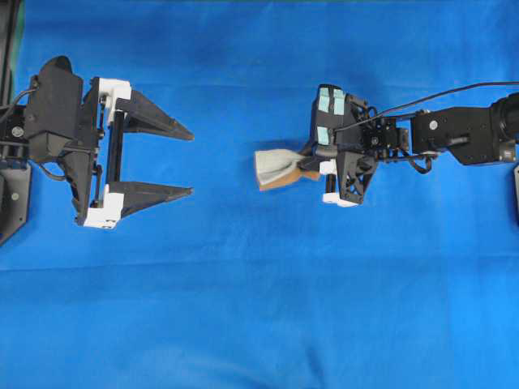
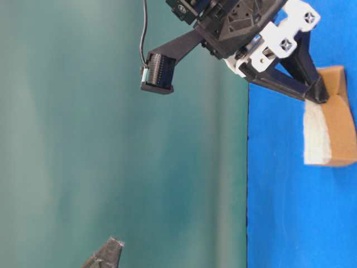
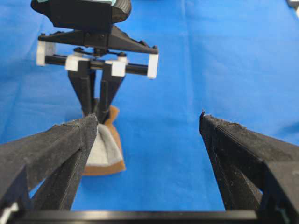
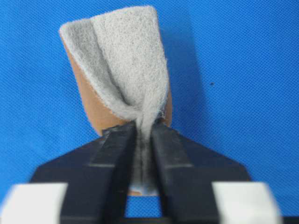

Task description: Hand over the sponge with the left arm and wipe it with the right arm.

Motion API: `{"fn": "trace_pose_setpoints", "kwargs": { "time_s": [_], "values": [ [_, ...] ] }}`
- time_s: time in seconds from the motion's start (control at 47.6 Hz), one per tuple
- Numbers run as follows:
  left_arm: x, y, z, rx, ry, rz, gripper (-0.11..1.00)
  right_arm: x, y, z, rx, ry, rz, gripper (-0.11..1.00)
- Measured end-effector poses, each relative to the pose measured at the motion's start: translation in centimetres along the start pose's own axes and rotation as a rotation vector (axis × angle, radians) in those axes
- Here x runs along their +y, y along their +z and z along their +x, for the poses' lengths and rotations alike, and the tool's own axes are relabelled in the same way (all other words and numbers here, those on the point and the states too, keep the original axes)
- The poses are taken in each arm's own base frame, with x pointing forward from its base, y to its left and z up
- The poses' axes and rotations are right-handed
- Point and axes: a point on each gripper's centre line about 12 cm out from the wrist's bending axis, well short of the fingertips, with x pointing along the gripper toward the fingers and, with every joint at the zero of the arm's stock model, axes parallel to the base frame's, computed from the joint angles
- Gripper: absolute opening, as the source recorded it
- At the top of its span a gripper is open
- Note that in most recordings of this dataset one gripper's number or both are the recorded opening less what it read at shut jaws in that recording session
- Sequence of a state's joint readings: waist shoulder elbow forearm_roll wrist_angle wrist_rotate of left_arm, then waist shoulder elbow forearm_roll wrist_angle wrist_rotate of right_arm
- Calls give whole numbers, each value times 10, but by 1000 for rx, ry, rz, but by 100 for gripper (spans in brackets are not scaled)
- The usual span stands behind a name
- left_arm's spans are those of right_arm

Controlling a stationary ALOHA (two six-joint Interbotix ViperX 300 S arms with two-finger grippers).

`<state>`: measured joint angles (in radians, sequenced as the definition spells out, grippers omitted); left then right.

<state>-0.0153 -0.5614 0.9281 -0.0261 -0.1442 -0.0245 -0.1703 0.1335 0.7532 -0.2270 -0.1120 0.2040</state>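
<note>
sponge pinched in the right end effector, left stands wide and empty

nearest in the right wrist view, the right end effector (image 4: 142,135) has its two fingers (image 4: 114,149) drawn close together on one end of the sponge (image 4: 124,70). the pad is squeezed into a deep crease there, and its grey-white fibre face fans out beyond the tips while the orange-brown backing folds around behind. so it is gripping the sponge, with only a thin gap left between the fingers.

that crease says a lot: the sponge looks light, very soft and easily crushed, with a rough top that should not slip. a grip at one end lets the free end flop, so i judge a hold nearer the middle, across the short width, would give a flatter face for wiping.

in the overhead view the sponge sits right of centre above the blue surface (image 1: 243,308); whether its free end touches the cloth i cannot tell.

farther off, at the left edge, the left end effector (image 1: 191,162) is spread wide with nothing between its fingers, well apart from the sponge.
</note>
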Motion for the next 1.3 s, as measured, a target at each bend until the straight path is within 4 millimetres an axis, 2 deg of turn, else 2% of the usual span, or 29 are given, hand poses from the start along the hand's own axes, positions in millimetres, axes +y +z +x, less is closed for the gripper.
{"fn": "trace_pose_setpoints", "kwargs": {
  "time_s": [0.084,0.168,0.483,0.735,0.966,1.175,1.301],
  "values": [
    [0,0,0,0,0,2,90,1,0,0,2,1,-1,63],
    [0,0,0,2,0,2,90,1,0,0,4,1,-1,74],
    [0,0,0,2,0,2,90,8,2,0,15,10,-4,74],
    [0,0,0,2,0,2,90,13,22,-19,-10,8,-18,74],
    [0,0,0,0,0,2,90,12,42,-49,-53,-8,-28,74],
    [0,-1,0,3,-2,2,90,14,67,-92,-148,-11,-35,74],
    [0,0,0,2,0,2,90,19,74,-113,-206,-1,-46,74]
  ]
}}
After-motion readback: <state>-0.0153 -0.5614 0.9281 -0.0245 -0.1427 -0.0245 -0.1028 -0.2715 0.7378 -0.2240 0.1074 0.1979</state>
